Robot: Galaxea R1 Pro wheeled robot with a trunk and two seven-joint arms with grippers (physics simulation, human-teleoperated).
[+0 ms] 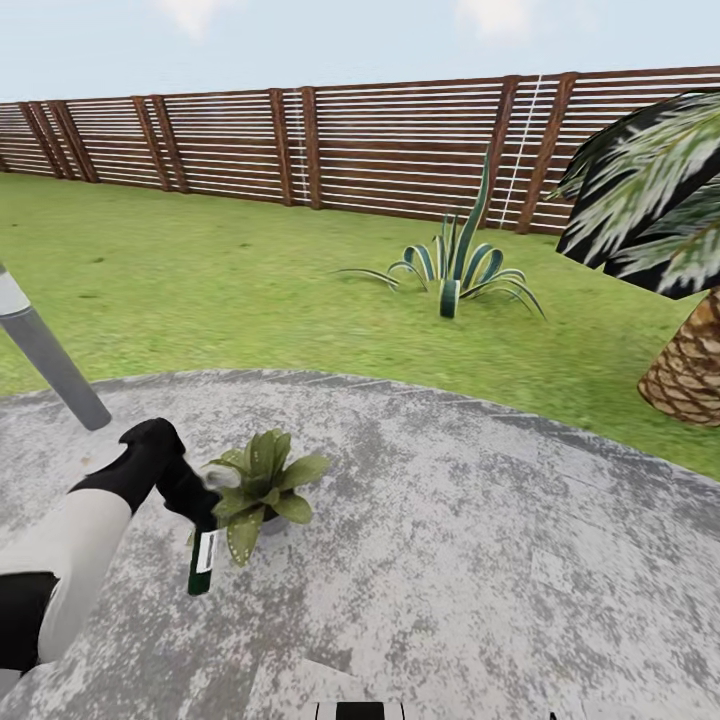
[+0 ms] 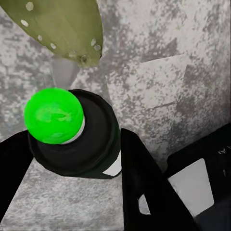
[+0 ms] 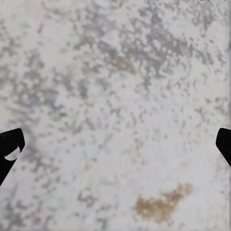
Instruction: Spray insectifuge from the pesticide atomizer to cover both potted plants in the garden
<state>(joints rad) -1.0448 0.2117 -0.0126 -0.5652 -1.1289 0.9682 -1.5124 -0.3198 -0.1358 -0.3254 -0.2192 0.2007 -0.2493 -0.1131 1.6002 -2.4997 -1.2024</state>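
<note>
Left gripper [image 1: 197,505] clamped on pesticide atomizer [image 1: 203,560]; I hold it by upper body, bottle hanging down over patio [image 1: 480,560]. In left wrist view fingers [image 2: 139,178] flank dark bottle [image 2: 91,144], green cap facing camera. My judgement: rigid, light, smooth plastic, could slip; grip near neck best. Potted plant [image 1: 262,485] near but not touching, at bottle's 2 o'clock, leaves soft. Right gripper [image 3: 115,149] spread wide over bare paving, empty.
</note>
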